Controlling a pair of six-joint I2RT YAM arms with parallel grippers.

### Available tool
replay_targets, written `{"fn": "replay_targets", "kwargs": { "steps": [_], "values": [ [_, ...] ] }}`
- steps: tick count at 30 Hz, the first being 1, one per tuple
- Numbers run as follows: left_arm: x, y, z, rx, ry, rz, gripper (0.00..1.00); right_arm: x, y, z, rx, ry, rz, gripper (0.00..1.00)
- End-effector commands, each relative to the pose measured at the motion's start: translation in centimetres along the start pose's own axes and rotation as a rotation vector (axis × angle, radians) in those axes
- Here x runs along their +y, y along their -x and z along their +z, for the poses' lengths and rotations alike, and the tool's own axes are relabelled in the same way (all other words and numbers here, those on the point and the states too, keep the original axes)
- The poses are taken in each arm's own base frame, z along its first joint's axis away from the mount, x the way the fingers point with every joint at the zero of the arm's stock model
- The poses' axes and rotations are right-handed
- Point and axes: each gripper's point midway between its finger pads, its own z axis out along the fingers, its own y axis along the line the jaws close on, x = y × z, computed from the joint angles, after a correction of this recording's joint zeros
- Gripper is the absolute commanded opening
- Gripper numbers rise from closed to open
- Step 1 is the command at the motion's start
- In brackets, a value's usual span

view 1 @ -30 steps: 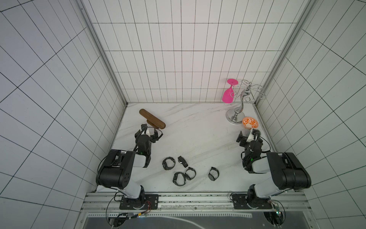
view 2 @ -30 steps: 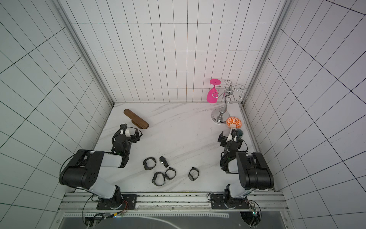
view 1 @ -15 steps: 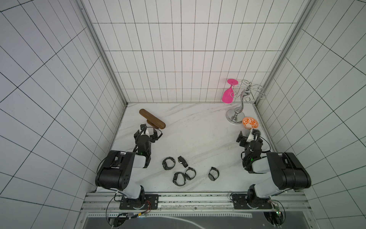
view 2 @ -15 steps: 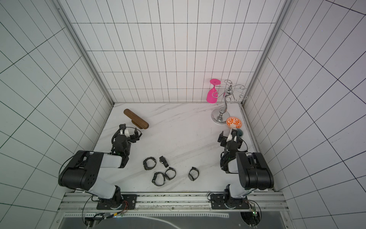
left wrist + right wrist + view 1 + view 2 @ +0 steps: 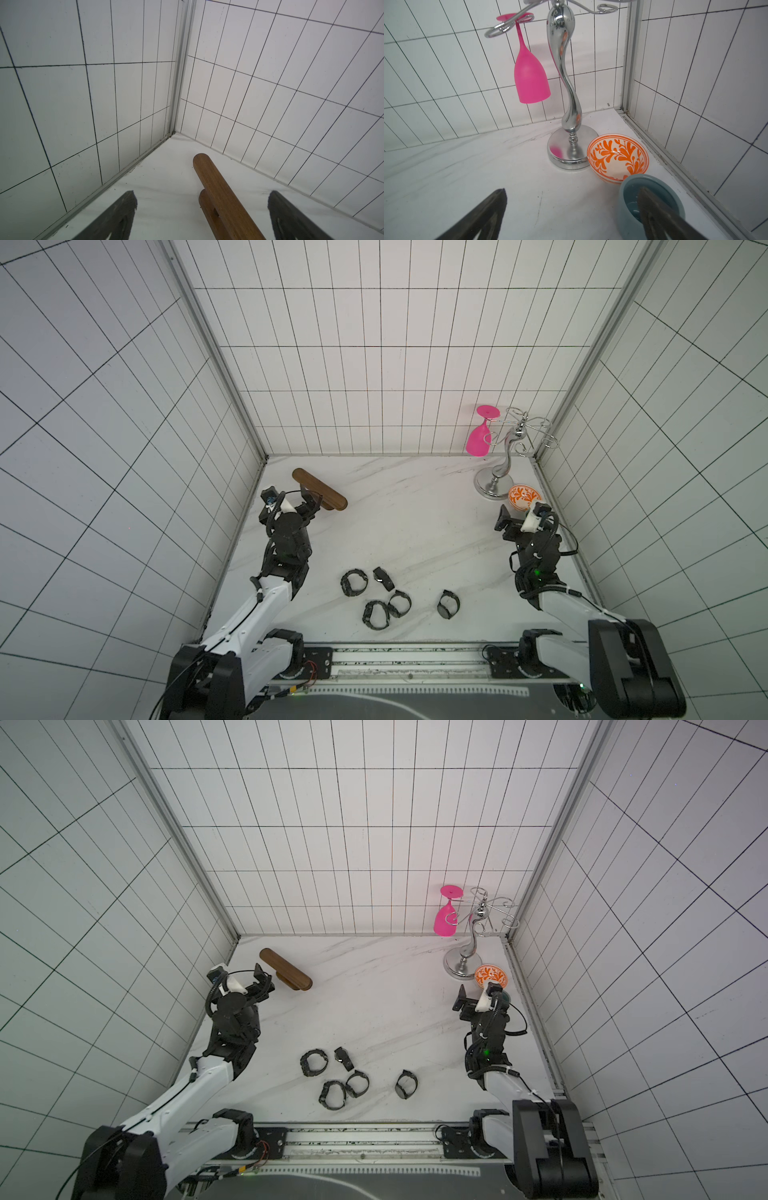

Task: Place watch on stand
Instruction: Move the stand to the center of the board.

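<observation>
Left tool (image 5: 311, 502) and right tool (image 5: 517, 519) are both wide open and empty, watches (image 5: 399, 604) lie bunched near the front of the worktop (image 5: 415, 522), stand (image 5: 319, 489) sits far-left beyond the left tool's jaws, so I'd back off gently and pinch the nearest watch (image 5: 354, 583) by its strap.

Wooden stand (image 5: 319, 489) (T-shaped) upright; black watches (image 5: 399, 604) clustered together.

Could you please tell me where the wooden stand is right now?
In both top views the wooden stand is at the far left, near the back corner, directly in front of the open left gripper.
</observation>
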Motion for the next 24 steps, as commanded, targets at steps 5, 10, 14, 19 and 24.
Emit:
{"fn": "replay_targets", "kwargs": {
  "steps": [5,10,14,19,24],
  "values": [
    [-0.5,-3.3,1.9,0.292,-0.083,-0.276,0.98,1.9,4.1,0.5,0.077,0.067,0.344,1.0],
    [-2.4,-7.0,5.2,0.521,-0.042,-0.205,0.98,4.2,3.5,0.7,0.168,0.175,0.296,1.0],
    [-3.3,-11.1,7.8,0.704,0.003,-0.163,0.97,5.7,2.7,0.7,0.226,0.206,0.264,1.0],
    [-4.5,-15.4,9.6,0.859,0.027,-0.156,0.97,9.1,0.9,0.2,0.297,0.283,0.199,1.0],
    [-5.7,-17.1,10.6,0.879,0.031,-0.122,0.97,11.9,-1.3,-0.7,0.359,0.355,0.158,0.99]
  ]
}}
